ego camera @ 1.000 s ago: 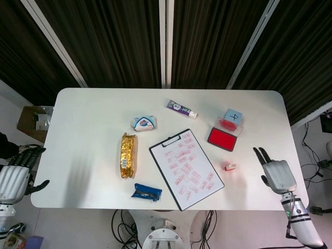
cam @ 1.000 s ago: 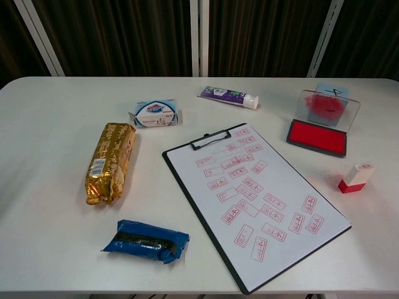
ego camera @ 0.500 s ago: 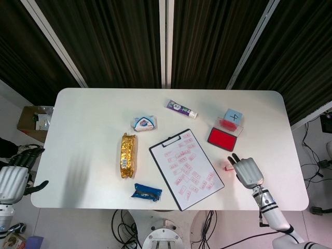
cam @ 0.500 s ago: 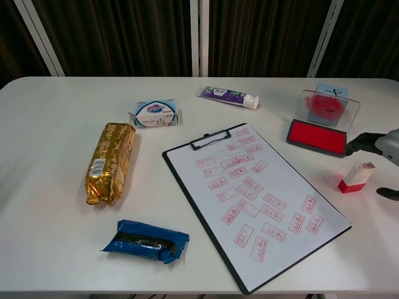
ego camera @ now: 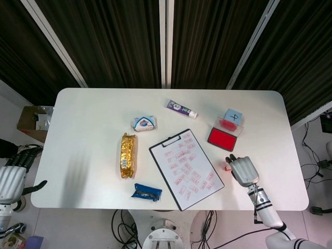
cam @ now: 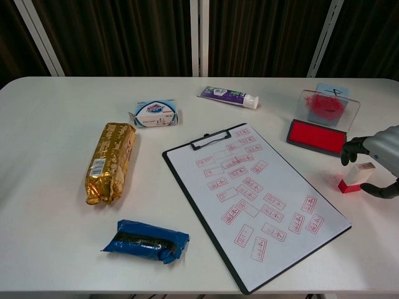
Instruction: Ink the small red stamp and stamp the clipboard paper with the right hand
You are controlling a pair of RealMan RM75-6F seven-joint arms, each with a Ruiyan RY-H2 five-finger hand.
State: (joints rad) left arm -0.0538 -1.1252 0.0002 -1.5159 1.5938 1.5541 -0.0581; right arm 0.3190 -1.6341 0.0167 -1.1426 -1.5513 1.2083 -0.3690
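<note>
The small red-and-white stamp (cam: 355, 178) stands upright on the table, right of the clipboard (cam: 255, 199), and is partly hidden in the head view (ego camera: 227, 165). My right hand (cam: 381, 163) is down over it, with dark fingers (cam: 350, 149) behind it and the thumb (cam: 380, 190) in front. The fingers are still apart and no grip shows. The red ink pad (cam: 316, 136) lies open just beyond, its clear lid (cam: 329, 106) raised. The paper carries several red stamp marks. My left hand (ego camera: 11, 176) hangs open off the table's left edge.
A gold snack packet (ego camera: 128, 155), a blue packet (ego camera: 147, 192) and a white-blue pack (ego camera: 143, 123) lie left of the clipboard. A purple tube (ego camera: 181, 109) lies at the back. A blue block (ego camera: 233, 115) stands behind the ink pad. The table's right edge is close to my right hand.
My right hand has moved in from the right edge of the table to the stamp and now brackets it. The stamp has not shifted. The left hand stayed nearly still.
</note>
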